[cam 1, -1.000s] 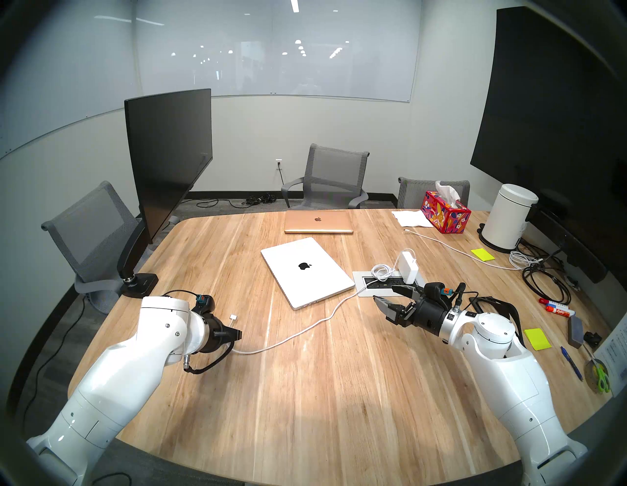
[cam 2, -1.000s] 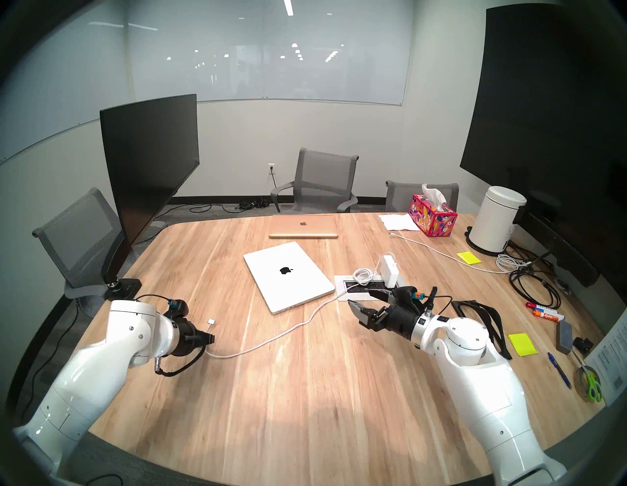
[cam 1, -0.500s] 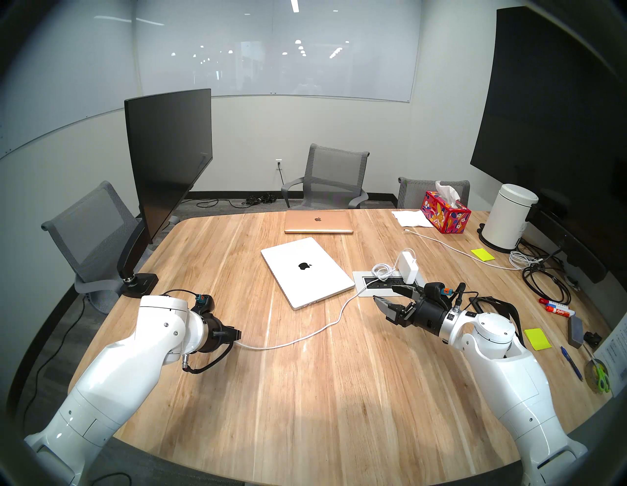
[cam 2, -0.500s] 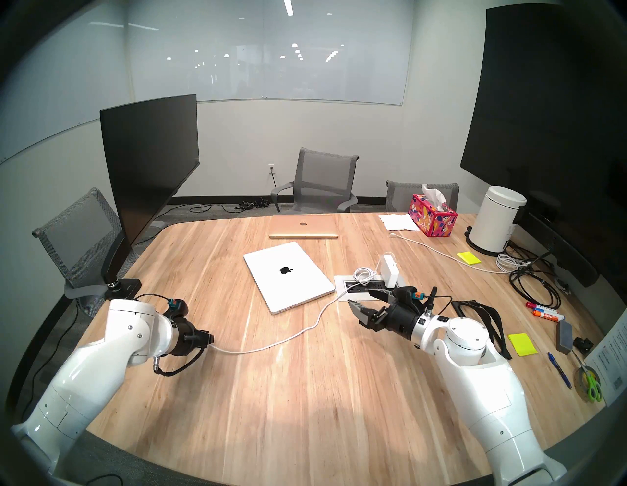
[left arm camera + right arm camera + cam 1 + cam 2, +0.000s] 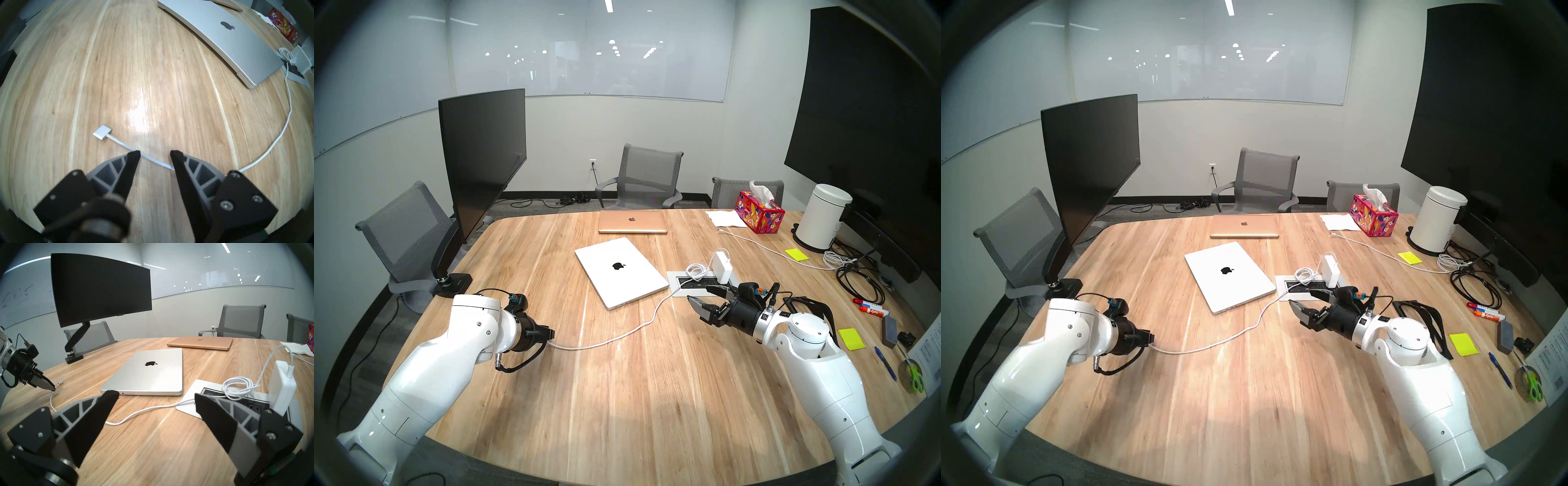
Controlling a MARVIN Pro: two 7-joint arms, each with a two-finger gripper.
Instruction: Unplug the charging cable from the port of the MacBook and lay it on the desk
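Observation:
The silver MacBook (image 5: 621, 271) lies closed on the wooden desk (image 5: 653, 390). The white charging cable (image 5: 595, 346) is out of it and runs across the desk to the white power brick (image 5: 722, 268) on the outlet panel (image 5: 674, 276). Its flat plug (image 5: 102, 134) lies on the wood just past my left gripper (image 5: 155, 155). That gripper is open, low over the desk, with the cord lying loose between its fingertips. The plug is hidden in the head views. My right gripper (image 5: 698, 293) is open and empty in front of the outlet panel.
A rose-gold laptop (image 5: 632, 221) lies behind the MacBook. A monitor on an arm (image 5: 483, 159) stands at the left. At the right are a tissue box (image 5: 759, 212), a white canister (image 5: 823, 217), another white cord (image 5: 765, 249), black coiled cables (image 5: 857, 281), markers and sticky notes.
The plug, seen raised beside my left gripper a second ago, has dropped out of the head views. The cord's near end has shifted and my left gripper has opened partway. The right arm has not moved.

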